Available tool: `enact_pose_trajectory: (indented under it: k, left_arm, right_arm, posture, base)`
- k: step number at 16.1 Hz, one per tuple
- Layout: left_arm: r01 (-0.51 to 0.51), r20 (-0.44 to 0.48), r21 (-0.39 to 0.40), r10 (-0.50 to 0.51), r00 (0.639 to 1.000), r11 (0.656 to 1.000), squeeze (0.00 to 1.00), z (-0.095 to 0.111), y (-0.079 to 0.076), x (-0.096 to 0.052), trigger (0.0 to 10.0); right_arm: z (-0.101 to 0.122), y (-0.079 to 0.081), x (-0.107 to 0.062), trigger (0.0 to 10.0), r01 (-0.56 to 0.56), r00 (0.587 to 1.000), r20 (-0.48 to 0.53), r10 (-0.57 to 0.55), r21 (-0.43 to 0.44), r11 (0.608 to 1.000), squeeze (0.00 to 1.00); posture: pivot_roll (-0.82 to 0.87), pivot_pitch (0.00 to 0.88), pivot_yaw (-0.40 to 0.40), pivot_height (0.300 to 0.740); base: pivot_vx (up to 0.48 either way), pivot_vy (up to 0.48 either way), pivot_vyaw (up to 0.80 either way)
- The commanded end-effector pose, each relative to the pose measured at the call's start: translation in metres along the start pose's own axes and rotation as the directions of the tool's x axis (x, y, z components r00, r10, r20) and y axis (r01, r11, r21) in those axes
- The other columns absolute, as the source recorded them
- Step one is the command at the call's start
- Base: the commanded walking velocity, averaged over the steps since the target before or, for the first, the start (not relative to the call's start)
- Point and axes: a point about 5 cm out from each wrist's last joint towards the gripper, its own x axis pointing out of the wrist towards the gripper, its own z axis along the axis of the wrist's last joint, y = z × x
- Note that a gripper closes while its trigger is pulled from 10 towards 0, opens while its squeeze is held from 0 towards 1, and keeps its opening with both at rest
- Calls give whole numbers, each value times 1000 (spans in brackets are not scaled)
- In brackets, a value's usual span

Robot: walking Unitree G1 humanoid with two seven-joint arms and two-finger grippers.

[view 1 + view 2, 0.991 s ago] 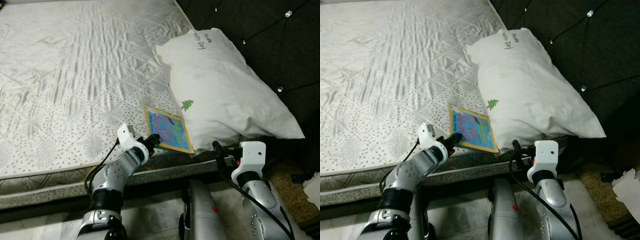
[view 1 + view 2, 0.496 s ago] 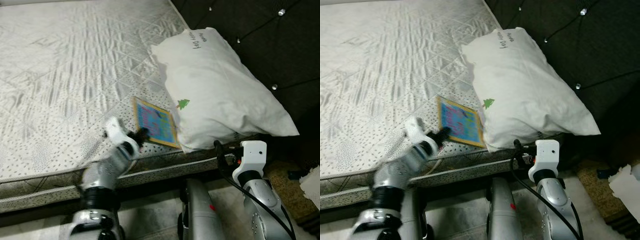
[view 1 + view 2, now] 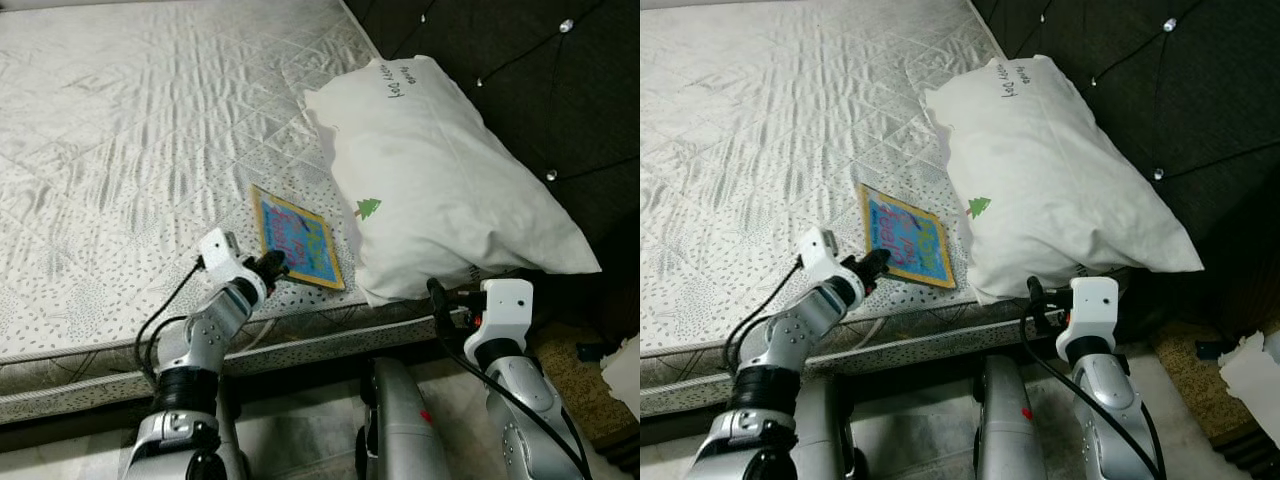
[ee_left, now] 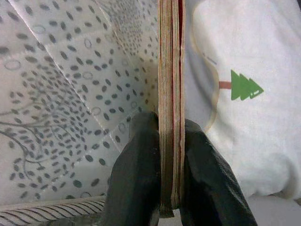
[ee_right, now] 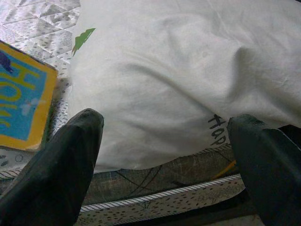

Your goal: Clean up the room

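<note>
- Mattress (image 3: 130,130): white quilted surface filling the upper left and centre of both eye views; its piped edge runs across the lower part of the frame.
- Book (image 3: 295,236): thin, with a yellow border and a blue cover, held in the left gripper near the mattress edge at frame centre, just beside the pillow's lower left side. Whether the two touch cannot be determined.
- Left gripper (image 3: 272,267): at the near corner of the book, lower centre-left of the left eye view. In the left wrist view the two black fingers (image 4: 136,179) are pressed against both faces of the book's edge, pinching it.
- Pillow (image 3: 440,180): large and white, with a small green tree print and handwritten lettering near its top; it occupies the centre right of the frame, lying against the dark tufted headboard (image 3: 560,90).
- Right gripper (image 5: 164,165): held low at the mattress edge below the pillow, lower right of the eye views. Its fingers are spread wide with nothing between them; the pillow lies ahead of them.
- White crumpled paper (image 3: 625,370): at the far right edge, on the floor.
</note>
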Motion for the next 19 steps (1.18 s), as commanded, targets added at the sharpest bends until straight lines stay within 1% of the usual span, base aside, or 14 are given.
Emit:
enact_pose_trajectory:
  k: [1, 3, 5, 6, 7, 8, 9, 10, 16, 19]
  left_arm:
    - [31, -13, -6, -31, 999, 999, 0, -1, -5, 2, 10000]
    - [33, -73, -11, -34, 997, 999, 0, -13, -2, 12, 10000]
    - [29, -78, -9, -30, 997, 1000, 0, -12, -1, 14, 10000]
    - [25, -88, -4, -25, 996, 1000, 24, -13, 0, 14, 10000]
    - [36, -114, 0, -36, 993, 999, 243, -16, 3, 14, 10000]
    - [49, -132, 3, -48, 990, 999, 561, -18, 4, 14, 10000]
    - [51, -139, 7, -49, 989, 999, 663, -18, 6, 14, 10000]
    - [34, -132, 15, -31, 991, 999, 1000, -16, 12, 14, 10000]
    - [23, -118, 55, -16, 993, 998, 1000, -6, 19, 15, 10000]
    - [-9, -86, 83, 16, 996, 997, 1000, 6, 27, 14, 10000]
  right_arm:
    - [-1, -2, 0, 10000, 10, 1000, -4, -10, -1, 1000, 0]
    - [-1, -1, 1, 10000, 11, 1000, 0, -11, -3, 1000, 0]
    - [0, -2, 1, 10000, 18, 1000, 1, -18, -2, 1000, 0]
    - [0, -2, 1, 10000, 19, 1000, 1, -19, -2, 1000, 0]
    - [0, -1, 1, 10000, 17, 1000, 1, -17, -2, 1000, 0]
    - [0, -1, 1, 10000, 16, 1000, 1, -16, -1, 1000, 0]
    - [0, -1, 1, 10000, 15, 1000, 1, -15, -1, 1000, 0]
    - [1, 0, 1, 10000, 14, 1000, 2, -14, -2, 1000, 0]
    - [2, 1, 1, 10000, 14, 1000, 4, -14, 0, 1000, 0]
    - [2, 3, 2, 10000, 15, 1000, 6, -15, 3, 1000, 0]
  posture:
    - [-104, 68, -21, 574]
    - [-117, 67, -17, 574]
    - [-120, 69, -16, 574]
    - [-120, 69, -16, 574]
    - [-120, 69, -16, 574]
    - [-119, 70, -17, 574]
    - [-119, 69, -18, 574]
    - [-119, 69, -19, 574]
    - [-117, 68, -14, 574]
    - [-115, 67, -13, 574]
  base:
    - [0, 0, 0]
    - [0, 0, 0]
    - [0, 0, 0]
    - [0, 0, 0]
    - [0, 0, 0]
    - [0, 0, 0]
    - [0, 0, 0]
    - [0, 0, 0]
    - [0, 0, 0]
    - [0, 0, 0]
